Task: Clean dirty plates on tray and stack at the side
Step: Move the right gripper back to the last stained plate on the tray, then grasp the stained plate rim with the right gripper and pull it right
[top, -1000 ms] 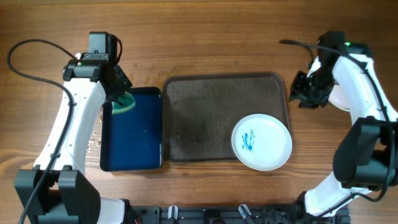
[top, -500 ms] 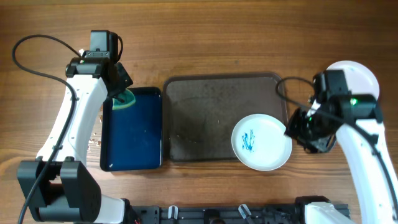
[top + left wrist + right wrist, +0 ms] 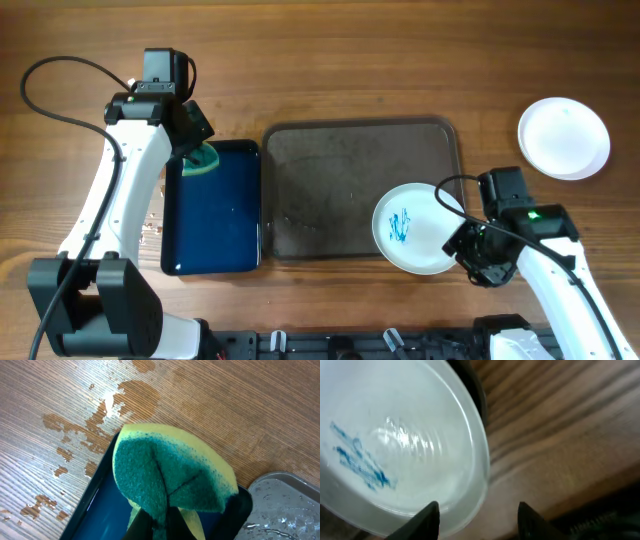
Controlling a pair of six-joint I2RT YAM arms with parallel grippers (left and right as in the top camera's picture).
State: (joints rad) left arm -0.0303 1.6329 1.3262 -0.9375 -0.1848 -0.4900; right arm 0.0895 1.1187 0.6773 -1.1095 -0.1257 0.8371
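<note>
Right end effector (image 3: 468, 252) reached marked plate (image 3: 412, 228).

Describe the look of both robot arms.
The white-shelled left arm has black joints and a looping black cable. The white-shelled right arm matches it, with a thin black cable and a small green light. Both have black jaws.

Large dark grey-brown rectangular tray (image 3: 330, 170) with rounded corners and raised rim, flat at mid-table, round white plate (image 3: 420, 228) with blue scribble face up over its near right corner, overlapping the rim, second white plate (image 3: 563, 138) unmarked, on the table well right of the tray
</note>
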